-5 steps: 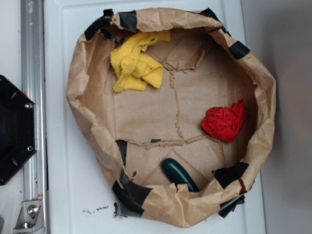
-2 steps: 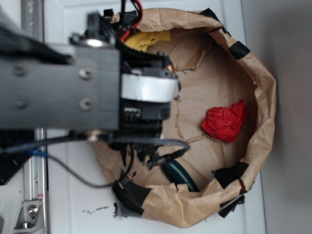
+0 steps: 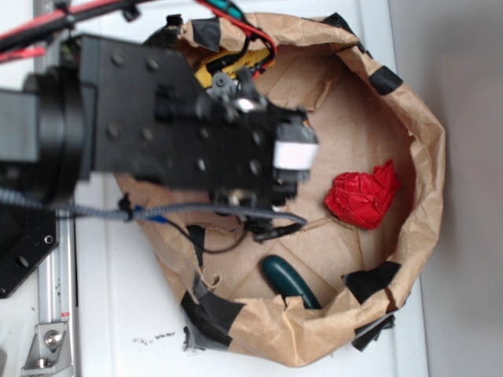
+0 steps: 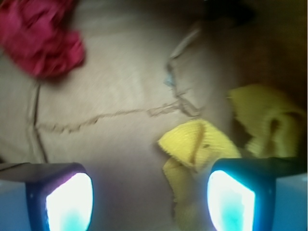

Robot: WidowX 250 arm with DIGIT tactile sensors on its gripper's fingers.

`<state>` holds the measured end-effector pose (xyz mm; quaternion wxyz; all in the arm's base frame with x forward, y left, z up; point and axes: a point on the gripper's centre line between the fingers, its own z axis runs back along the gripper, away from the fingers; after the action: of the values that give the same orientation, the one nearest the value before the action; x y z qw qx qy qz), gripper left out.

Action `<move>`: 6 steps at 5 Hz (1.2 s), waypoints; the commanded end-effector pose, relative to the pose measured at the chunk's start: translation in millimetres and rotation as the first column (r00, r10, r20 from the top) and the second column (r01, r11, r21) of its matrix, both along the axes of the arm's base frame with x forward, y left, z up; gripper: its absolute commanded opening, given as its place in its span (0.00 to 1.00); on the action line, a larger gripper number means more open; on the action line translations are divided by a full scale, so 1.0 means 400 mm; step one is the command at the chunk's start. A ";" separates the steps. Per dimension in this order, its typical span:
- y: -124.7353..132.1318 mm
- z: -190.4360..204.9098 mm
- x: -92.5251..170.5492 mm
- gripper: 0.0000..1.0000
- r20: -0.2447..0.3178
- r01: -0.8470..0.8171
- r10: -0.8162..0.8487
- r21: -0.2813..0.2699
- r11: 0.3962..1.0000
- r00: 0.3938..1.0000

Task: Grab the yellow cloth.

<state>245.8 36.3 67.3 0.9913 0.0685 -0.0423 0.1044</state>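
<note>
The yellow cloth (image 4: 202,144) lies crumpled on the brown paper floor, just ahead of and partly between my fingers, nearer the right finger (image 4: 231,202). In the exterior view only a sliver of the yellow cloth (image 3: 206,72) shows behind the arm, at the upper left of the paper bag. My gripper (image 4: 150,204) is open and empty, hovering above the cloth. In the exterior view the arm covers the gripper itself. The red cloth (image 3: 363,196) sits at the right of the bag and shows at the upper left in the wrist view (image 4: 41,41).
The brown paper bag (image 3: 428,165) has tall crumpled walls patched with black tape and rings the whole work area. A dark green object (image 3: 287,281) lies near its front wall. A metal rail (image 3: 55,275) runs along the left of the white surface.
The arm has swung in from the left over the bag and moved further right and lower, now covering nearly all of the yellow cloth. The cloths have not moved.
</note>
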 end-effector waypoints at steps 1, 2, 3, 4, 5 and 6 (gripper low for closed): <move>0.100 -0.074 -0.031 1.00 -0.067 0.167 -0.173 -0.088 0.982 0.983; 0.127 -0.107 -0.061 1.00 -0.135 0.141 -0.148 -0.059 0.988 0.980; 0.142 -0.142 -0.068 1.00 -0.183 0.104 -0.106 -0.022 0.994 0.977; 0.146 -0.137 -0.071 1.00 -0.205 0.084 -0.058 0.123 0.989 0.977; 0.163 -0.132 -0.081 1.00 -0.226 0.034 0.017 0.220 0.975 0.974; 0.177 -0.105 -0.099 1.00 -0.196 0.008 0.032 0.200 0.980 0.980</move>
<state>216.1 95.6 22.7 0.9800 0.1754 0.0361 0.0871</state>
